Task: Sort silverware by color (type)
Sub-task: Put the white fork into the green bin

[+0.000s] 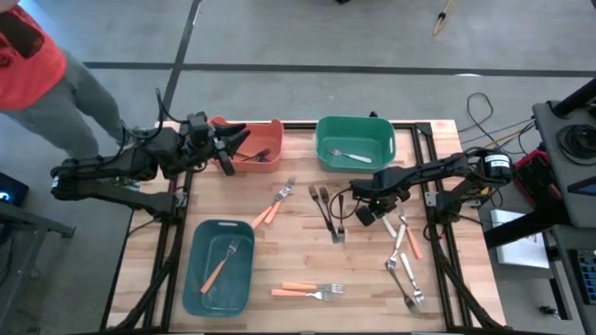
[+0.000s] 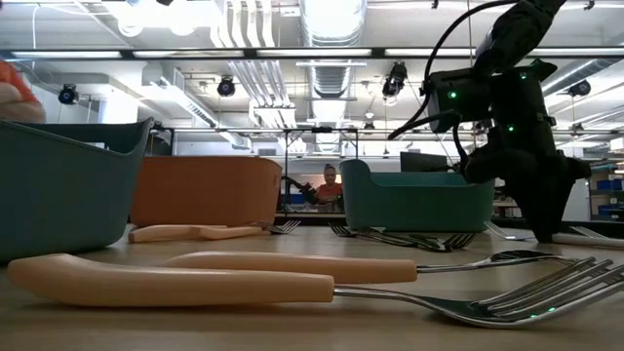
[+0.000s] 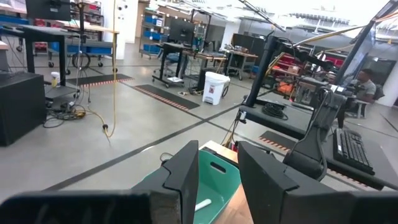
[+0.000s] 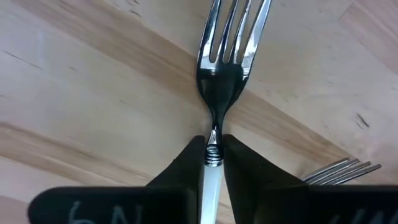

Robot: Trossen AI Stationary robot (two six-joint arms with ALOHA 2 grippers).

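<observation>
Wooden table [image 1: 279, 261], three bins [image 1: 220, 265], scattered forks [image 1: 307, 291] on it

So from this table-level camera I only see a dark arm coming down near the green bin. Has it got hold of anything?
Observer: Yes. The right claw is pinched on a white-handled fork at its neck, and the fork lies on the wooden table.
Visitor: Where would that one go?
Observer: Probably the green bin. From above, a second white-handled fork already lies in it.
Visitor: And the other arm?
Observer: The left claw hangs over the orange bin, which holds black utensils.
</observation>
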